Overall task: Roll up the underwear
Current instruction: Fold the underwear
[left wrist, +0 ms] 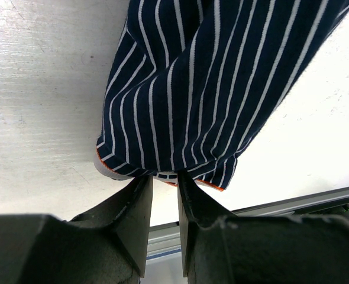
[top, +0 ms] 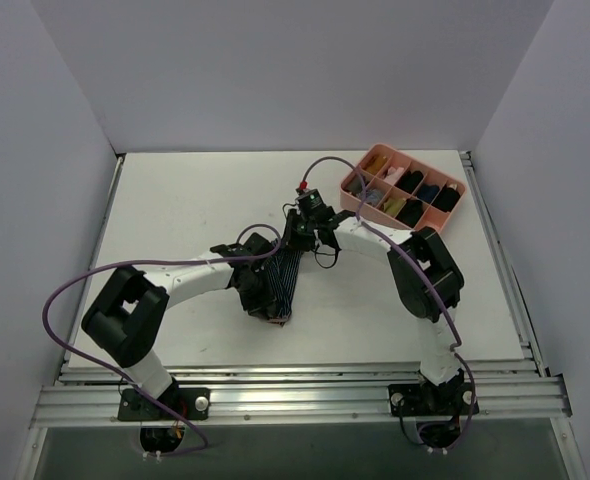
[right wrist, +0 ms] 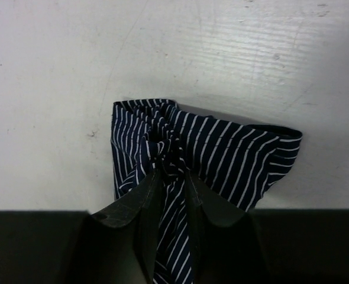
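The underwear (top: 284, 278) is navy cloth with thin light pinstripes, held by my left gripper at the middle of the table. My left gripper (top: 271, 308) is shut on its near end. In the left wrist view the left gripper (left wrist: 165, 177) pinches the orange-red waistband edge (left wrist: 213, 184) of the underwear (left wrist: 204, 83), lifted a little off the table. My right gripper (top: 298, 243) is part open at the far end. In the right wrist view the right gripper (right wrist: 171, 171) has its part-open fingers over the bunched cloth (right wrist: 233, 157), close above the table.
A pink divided tray (top: 422, 167) stands at the back right and holds small black rolled bundles (top: 411, 182) and other coloured items. An aluminium rail (top: 295, 395) runs along the table's near edge. White walls enclose the left, back and right sides.
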